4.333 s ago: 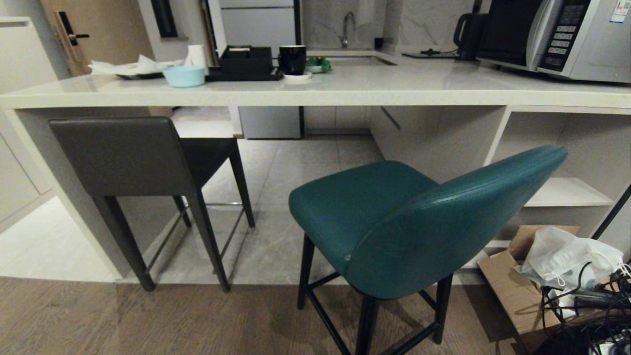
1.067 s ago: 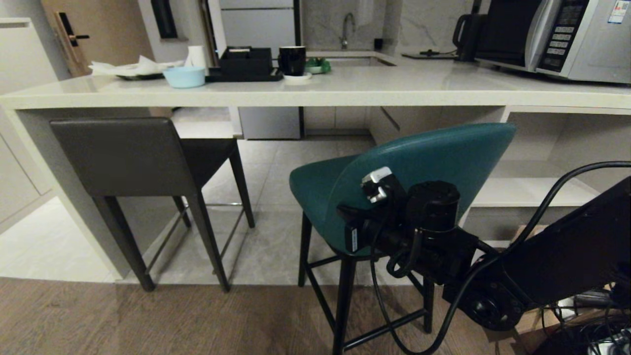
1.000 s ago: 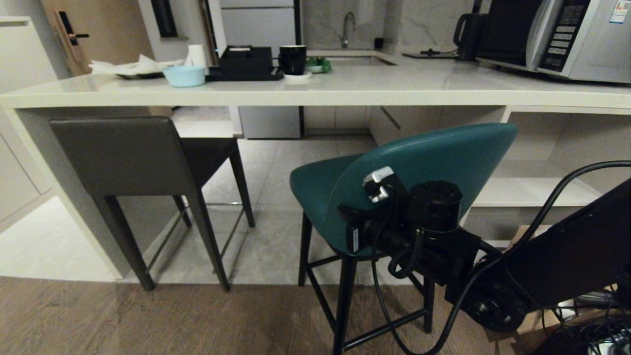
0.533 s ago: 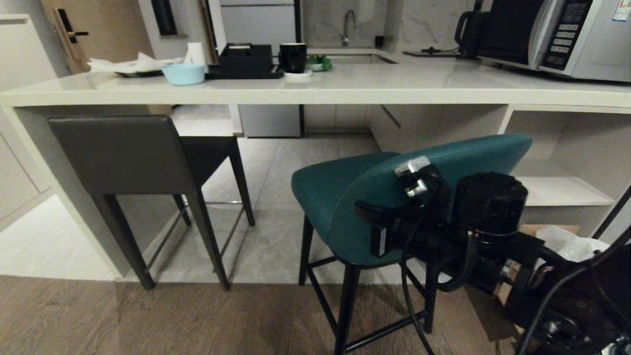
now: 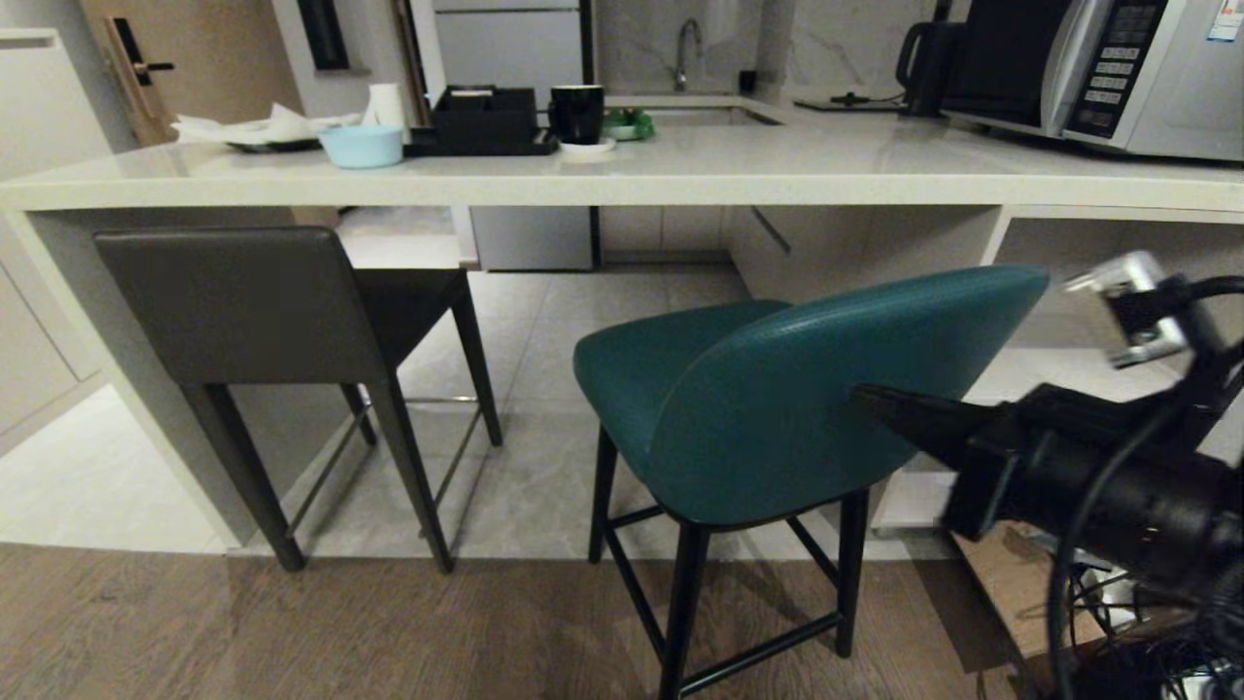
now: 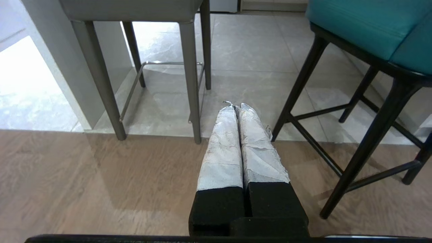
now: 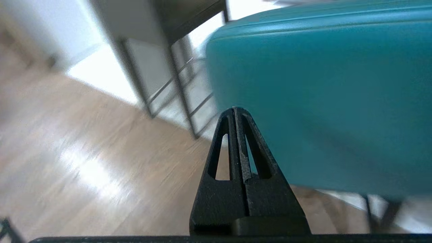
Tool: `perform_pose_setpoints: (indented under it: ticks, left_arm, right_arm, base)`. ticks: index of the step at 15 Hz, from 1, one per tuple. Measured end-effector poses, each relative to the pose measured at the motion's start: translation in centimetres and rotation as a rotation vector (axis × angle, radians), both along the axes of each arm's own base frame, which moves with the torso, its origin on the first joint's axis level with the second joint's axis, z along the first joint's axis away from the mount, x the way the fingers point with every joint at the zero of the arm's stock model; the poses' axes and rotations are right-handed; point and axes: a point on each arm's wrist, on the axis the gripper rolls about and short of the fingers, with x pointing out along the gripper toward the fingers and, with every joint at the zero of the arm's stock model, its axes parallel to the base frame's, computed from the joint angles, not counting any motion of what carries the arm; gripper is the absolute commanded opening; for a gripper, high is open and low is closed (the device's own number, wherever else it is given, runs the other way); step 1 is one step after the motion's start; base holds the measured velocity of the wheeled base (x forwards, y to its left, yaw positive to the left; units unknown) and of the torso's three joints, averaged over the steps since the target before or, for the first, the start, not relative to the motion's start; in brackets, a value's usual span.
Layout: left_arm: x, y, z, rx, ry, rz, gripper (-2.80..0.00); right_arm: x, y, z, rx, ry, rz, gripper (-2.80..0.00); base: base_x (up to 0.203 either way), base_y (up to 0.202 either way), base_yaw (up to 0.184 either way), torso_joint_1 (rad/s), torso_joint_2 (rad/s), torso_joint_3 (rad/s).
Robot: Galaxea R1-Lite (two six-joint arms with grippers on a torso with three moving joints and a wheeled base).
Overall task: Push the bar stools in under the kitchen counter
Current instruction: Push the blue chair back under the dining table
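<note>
- Kitchen setting: pale floor tiles lie beneath the kitchen counter [image 5: 622, 180], and wood-look flooring begins at its front edge.
- On the counter stand a light blue bowl [image 5: 362, 147], a black tray [image 5: 483, 124], a black mug [image 5: 576, 114] and, at the right end, a microwave [image 5: 1108, 73].
- Grey stool [image 5: 243, 306]: at the left end, beside the slab side panel; its seat is under the counter and its boxy back stands at the counter's edge.
- Teal stool [image 5: 777, 408]: right of centre, standing out from the counter, seat front just under the edge, rear legs on the wood flooring, back turned toward the robot.
- Right gripper [image 5: 860, 397]: fingers pressed together into a point, tip at the back of the teal shell; actual contact cannot be confirmed.
- Left gripper [image 6: 235, 106]: low over the wood flooring between the two stools, its taped fingers closed together, holding nothing.
- Obstructions: open white shelves [image 5: 1118, 292] stand under the counter to the right of the teal stool; a cardboard box [image 5: 1011, 583] and tangled cables sit on the floor at right.
- The left wrist view alone shows the grey stool's chrome footrest [image 6: 168, 63] and the teal stool's black crossbars clearly.
- The right wrist view alone shows the closed tip against the teal shell [image 7: 320, 98], with the grey stool's legs blurred behind.
</note>
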Motion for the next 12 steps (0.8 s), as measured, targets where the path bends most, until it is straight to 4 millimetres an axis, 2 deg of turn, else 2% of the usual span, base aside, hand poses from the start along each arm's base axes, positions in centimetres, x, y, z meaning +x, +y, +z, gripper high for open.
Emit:
perform_pose_setpoints:
  ticks: [3, 5, 10, 12]
  left_arm:
    - [0.0, 0.0, 0.0, -0.006, 0.000, -0.001, -2.80]
    - [0.0, 0.0, 0.0, -0.007, 0.000, -0.002, -2.80]
    - [0.0, 0.0, 0.0, -0.009, 0.000, -0.002, -2.80]
    - [0.0, 0.0, 0.0, -0.009, 0.001, -0.001, -2.80]
  right_arm:
    - [-3.1, -4.3, 0.7, 0.041, -0.041, -0.121, -2.80]
    - [-4.7, -6.3, 0.4, 0.046, -0.047, -0.204, -2.80]
    - [-5.7, -7.8, 0.1, 0.055, -0.073, -0.309, -2.80]
    - [-5.9, -7.9, -0.2, 0.052, -0.070, -0.314, -2.80]
  base:
    - [0.000, 0.000, 0.000, 0.000, 0.00, 0.000]
    - [0.000, 0.000, 0.000, 0.000, 0.00, 0.000]
    - [0.000, 0.000, 0.000, 0.000, 0.00, 0.000]
    - [0.001, -0.114, -0.002, 0.005, 0.00, 0.003]
